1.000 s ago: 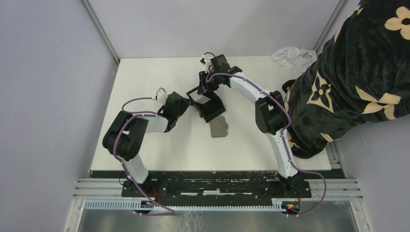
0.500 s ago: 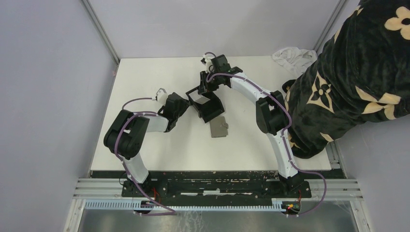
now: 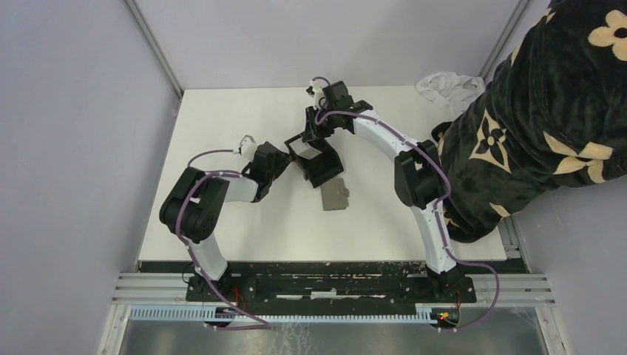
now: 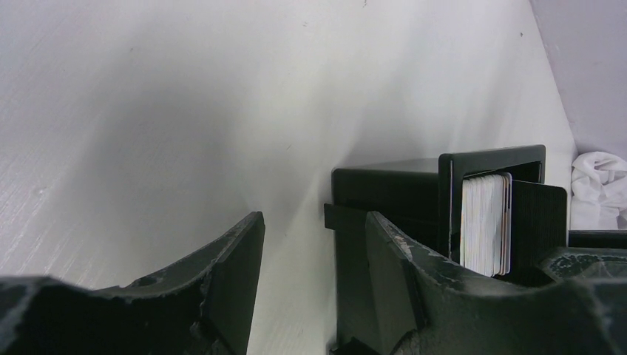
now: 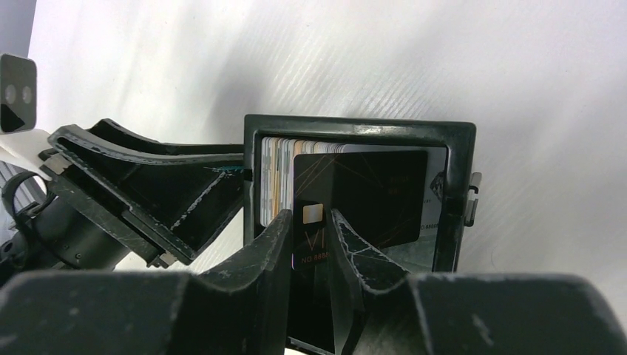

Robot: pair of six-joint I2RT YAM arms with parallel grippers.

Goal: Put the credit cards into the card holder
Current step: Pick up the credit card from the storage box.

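The card holder (image 3: 316, 161), a black open-top box, stands mid-table. In the right wrist view it (image 5: 455, 192) holds several pale cards (image 5: 277, 181) upright along its left wall and a black card (image 5: 370, 196) with a gold chip leaning inside. My right gripper (image 5: 312, 233) hovers over the box, jaws a little apart, the black card's face showing in the gap. My left gripper (image 4: 314, 255) is open and empty, its right finger beside the box's outer wall (image 4: 384, 196). A grey-brown wallet (image 3: 335, 194) lies flat on the table just in front of the box. No tan-gold card shows.
A white cloth (image 3: 447, 87) lies at the table's back right corner. A black flowered plush cloth lies over the right edge. Grey walls close in on the left and back.
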